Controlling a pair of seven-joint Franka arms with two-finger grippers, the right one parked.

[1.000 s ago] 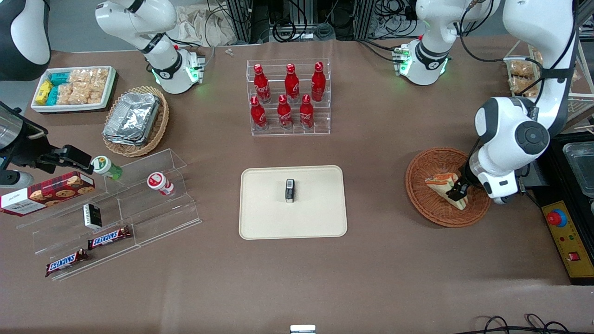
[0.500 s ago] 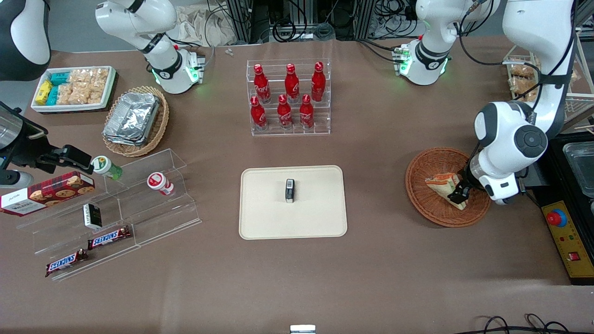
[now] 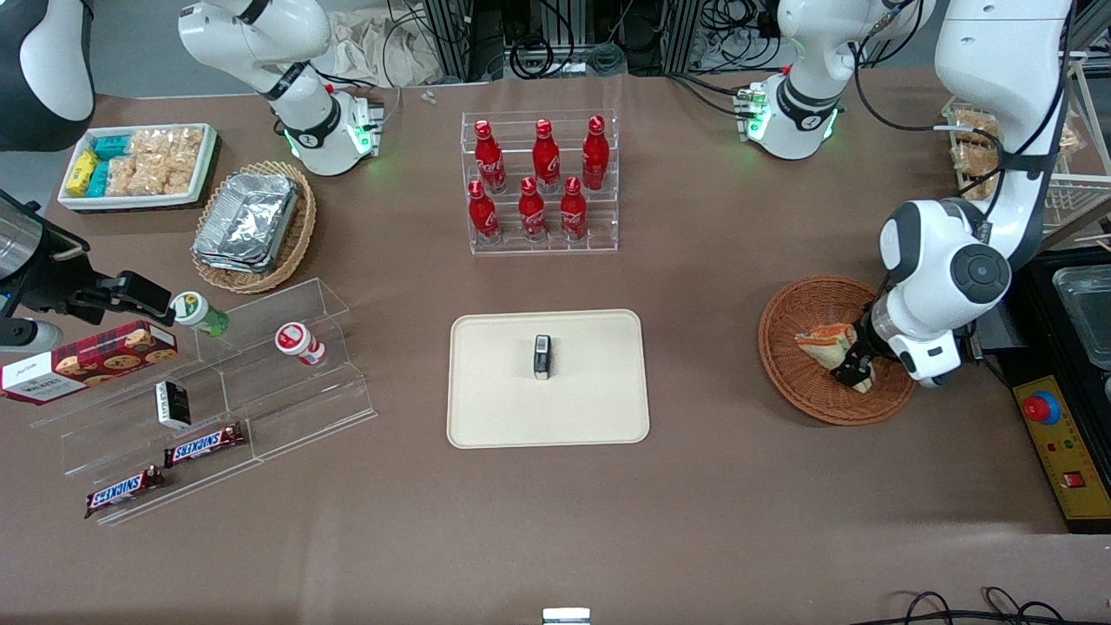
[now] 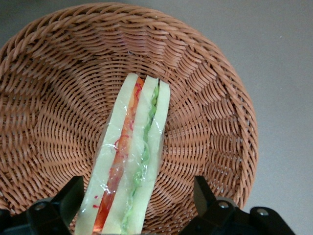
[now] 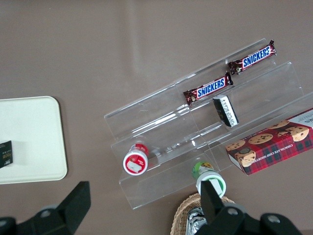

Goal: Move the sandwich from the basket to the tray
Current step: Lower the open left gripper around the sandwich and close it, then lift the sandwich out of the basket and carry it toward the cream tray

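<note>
A: Straddling the sandwich [image 4: 129, 156] — that is how the tool [image 3: 855, 367] is found, over the basket [image 3: 803, 395]. Fingers [image 4: 58, 205] are spread apart, one on each side of the wedge; contact cannot be confirmed on either side.

B: Sandwich position noted?

A: On edge in the basket, bread slices upright, orange-red and green filling lines turned up toward the wrist camera. Clear wrap is seen over it. The flat bread faces are thus presented to the fingers, which is judged the reason for this approach: a squeeze across the slices, not across the filling.

B: Soft load, then.

A: A light closure is thought to be called for; bread and film may be crushed or may slip.

B: Destination?

A: The tray [image 3: 486, 417] is laid at mid-bench, well apart from the basket, toward the parked arm's end. A small dark packet [image 3: 542, 357] is stood near its centre, so bare tray beside it is judged the likelier drop spot.

B: Progress?

A: Grasp not yet made; lift and carry remain.
</note>
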